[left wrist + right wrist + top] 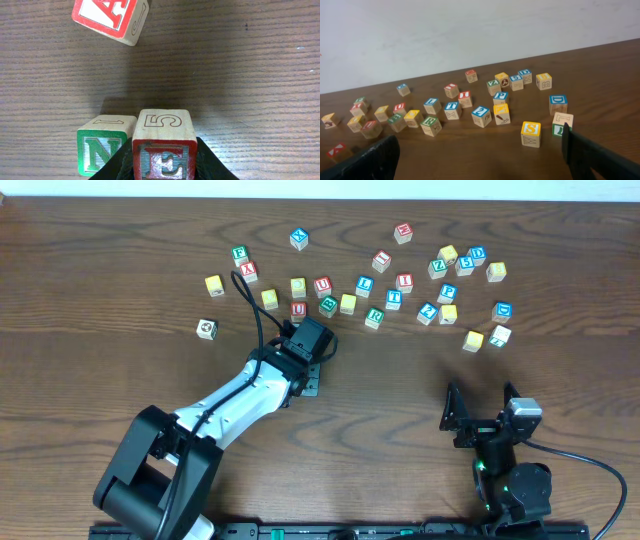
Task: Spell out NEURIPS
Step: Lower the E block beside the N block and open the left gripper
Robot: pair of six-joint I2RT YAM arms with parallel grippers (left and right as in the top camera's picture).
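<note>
My left gripper (pixel 164 162) is shut on the red E cube (pixel 162 145), low over the table. The green N cube (pixel 102 145) sits right beside it on the left. In the overhead view the left gripper (pixel 298 334) hides both cubes. The yellow S cube (pixel 530 133), green R cube (pixel 430 125), blue P cube (pixel 500 96) and red I cube (pixel 465 98) lie loose in the scatter. The red U cube (pixel 322 284) lies just beyond the left gripper. My right gripper (pixel 483 408) stands open near the front edge with nothing between its fingers (pixel 375 157).
A red A cube (pixel 111 17) lies tilted just ahead of the held cube. Many other letter cubes spread across the back of the table (pixel 120 300), among them a blue D cube (pixel 558 103) and a lone cube (pixel 206 328) at the left.
</note>
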